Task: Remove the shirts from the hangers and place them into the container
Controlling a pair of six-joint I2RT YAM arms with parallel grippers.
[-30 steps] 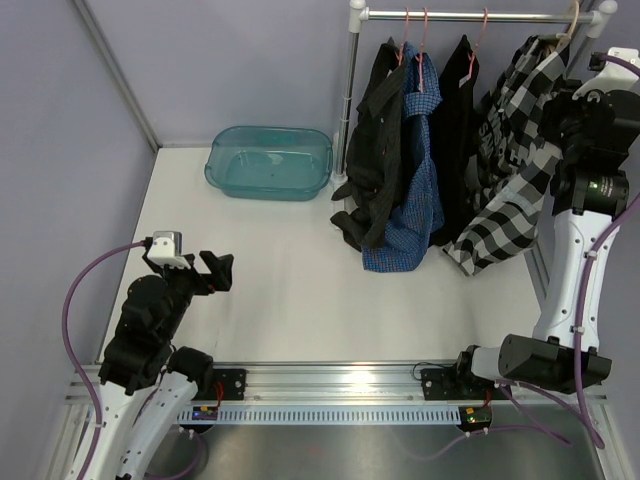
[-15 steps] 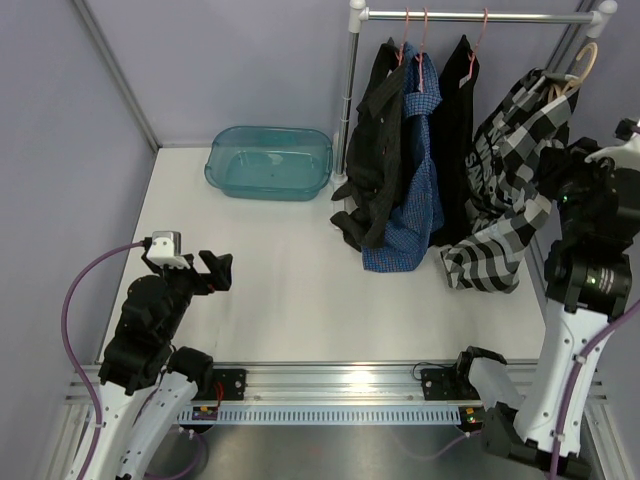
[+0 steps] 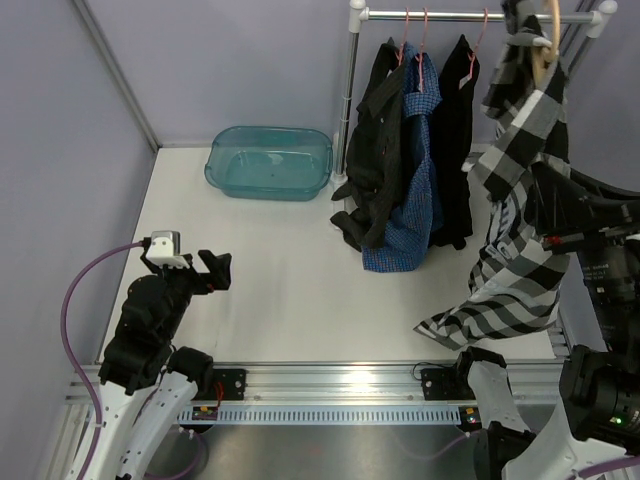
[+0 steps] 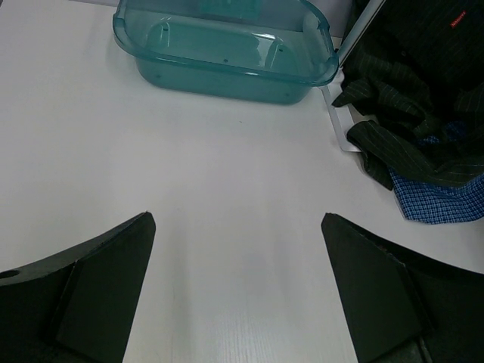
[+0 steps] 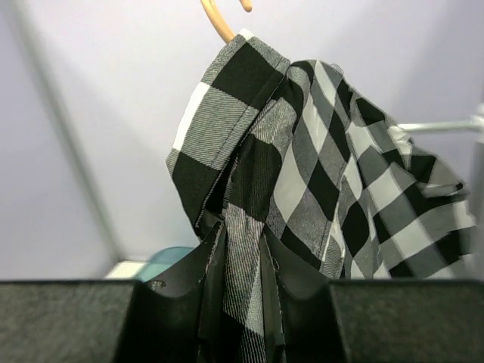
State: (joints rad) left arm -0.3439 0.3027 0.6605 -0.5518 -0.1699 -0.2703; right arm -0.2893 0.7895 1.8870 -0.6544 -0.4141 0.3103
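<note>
Four shirts are in view. The big black-and-white checked shirt (image 3: 525,180) is over the right edge of the tabletop (image 3: 290,290). Its collar is draped on the one wooden hanger (image 3: 546,40), up by the far right corner. Its body stretches down toward the near right corner, and its hem hangs loose there. The right fingers (image 5: 174,302) are clenched on a fold of this shirt, with the cloth pinched between them. The wrist view shows the hanger's pale tip sticking out above the collar. Whether its hook sits on the rail (image 3: 450,15) cannot be told.

The other three shirts hang side by side from that rail at the far edge. From left to right they are a black shirt (image 3: 375,150), a blue fine-check shirt (image 3: 420,170) and a second black shirt (image 3: 458,140). Three pink hangers (image 3: 406,30) hook over the rail above them. The first black shirt and the blue one have their lower ends bunched on the tabletop. A small red tag on one black shirt is too small to read.

One teal tub (image 3: 268,131) sits at the far edge, left of the rail's post (image 3: 350,80).

The left fingers (image 4: 91,295) are spread wide and released, holding nothing, above the near left part of the tabletop.
</note>
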